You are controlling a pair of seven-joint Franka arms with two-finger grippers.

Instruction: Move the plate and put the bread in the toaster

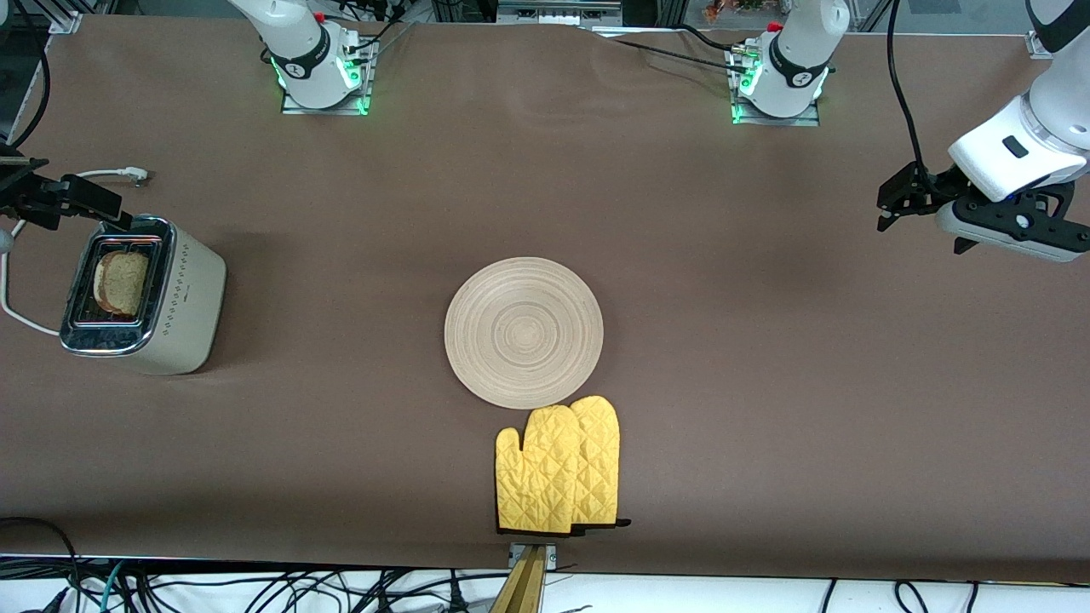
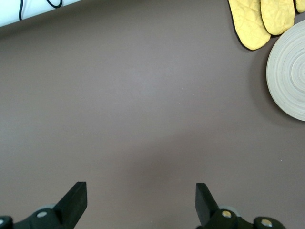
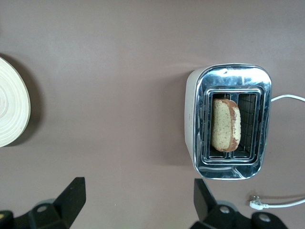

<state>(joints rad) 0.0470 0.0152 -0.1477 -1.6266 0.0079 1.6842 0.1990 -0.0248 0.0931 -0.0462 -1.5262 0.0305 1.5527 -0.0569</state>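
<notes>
Bread (image 1: 121, 282) already sat in one slot of the toaster (image 1: 170, 311), leaning a little with its rounded top and darker crust showing above the chrome, so the task looked as good as finished, and I judged the step in hand to be the pull-back after the drop. Taking the toaster as the landmark, the plate (image 1: 524, 332) lay flat and bare well apart from it, toward the middle of the table, its pale ring grooves plain to see, with the yellow oven mitts (image 1: 559, 464) touching the plate's rim on the side nearer the front camera. The right gripper (image 1: 51, 197) hung well above the toaster's top at the edge of the front view, fingers spread and holding nothing. The left gripper (image 1: 904, 197) waited over bare table far from the toaster, toward the left arm's end, its fingers likewise apart and empty. Any next move would probably call only for retreating clear, perhaps pressing the lever.
</notes>
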